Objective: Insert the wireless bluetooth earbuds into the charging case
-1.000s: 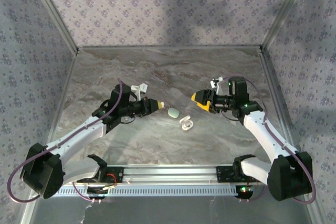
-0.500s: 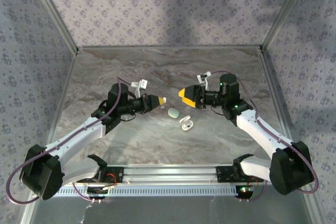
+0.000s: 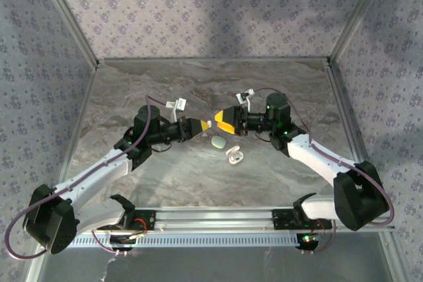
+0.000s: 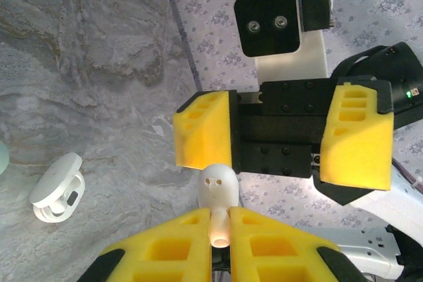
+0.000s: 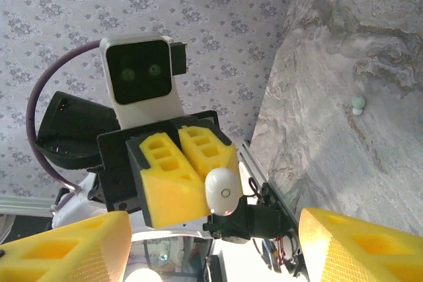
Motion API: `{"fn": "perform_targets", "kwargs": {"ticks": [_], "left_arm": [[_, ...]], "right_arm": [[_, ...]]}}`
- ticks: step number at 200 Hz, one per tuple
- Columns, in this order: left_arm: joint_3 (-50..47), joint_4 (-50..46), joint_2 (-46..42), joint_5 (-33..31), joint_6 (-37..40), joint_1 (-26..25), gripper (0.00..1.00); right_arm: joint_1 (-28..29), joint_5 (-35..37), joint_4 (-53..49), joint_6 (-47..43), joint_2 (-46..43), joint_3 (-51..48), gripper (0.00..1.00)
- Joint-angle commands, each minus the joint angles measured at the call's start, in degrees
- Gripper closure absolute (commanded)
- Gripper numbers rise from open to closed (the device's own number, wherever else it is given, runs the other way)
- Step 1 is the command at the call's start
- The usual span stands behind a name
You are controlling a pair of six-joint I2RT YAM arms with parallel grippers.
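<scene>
My left gripper (image 3: 200, 125) is shut on the stem of a tiny white earbud (image 4: 219, 187), whose rounded head sticks out past the yellow fingertips (image 4: 277, 229). Directly opposite, my right gripper (image 3: 220, 121) stands open and nearly touches that earbud (image 3: 207, 124); one of its fingers (image 4: 202, 138) is just behind the earbud head. In the right wrist view the earbud (image 5: 223, 191) sits at the tip of the left gripper's fingers (image 5: 178, 176), between my own spread jaws. The white charging case (image 3: 234, 156) lies open on the table below, also seen as the white case (image 4: 58, 187).
A pale green pebble-shaped case (image 3: 217, 141) lies on the marble table (image 3: 277, 84) beside the white one. A small pale green and white piece (image 5: 357, 104) rests on the tabletop further off. Patterned walls enclose the table on three sides.
My right gripper has swung left across the table, up to the left gripper's tip. The left gripper edged slightly right, still holding the earbud.
</scene>
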Motion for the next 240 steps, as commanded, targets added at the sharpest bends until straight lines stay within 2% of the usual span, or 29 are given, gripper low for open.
{"fn": "perform_targets", "kwargs": {"ticks": [1, 42, 150, 240], "left_arm": [[-0.31, 3.12, -1.57, 1.3, -0.7, -0.4, 0.86], [-0.45, 3.24, -1.81, 1.28, -0.66, -0.42, 0.86], [-0.85, 3.69, -2.36, 0.75, -0.57, -0.58, 0.86], [-1.45, 3.3, -3.06, 0.24, -0.53, -0.72, 0.86]], "right_arm": [[0.66, -2.01, 5.55, 3.48, 1.41, 2.13, 0.32], [2.06, -3.15, 5.7, 4.96, 3.06, 3.68, 0.39], [3.13, -4.83, 3.82, 5.29, 5.04, 4.47, 0.47], [4.02, -5.47, 2.4, 4.32, 5.5, 5.19, 0.6]]}}
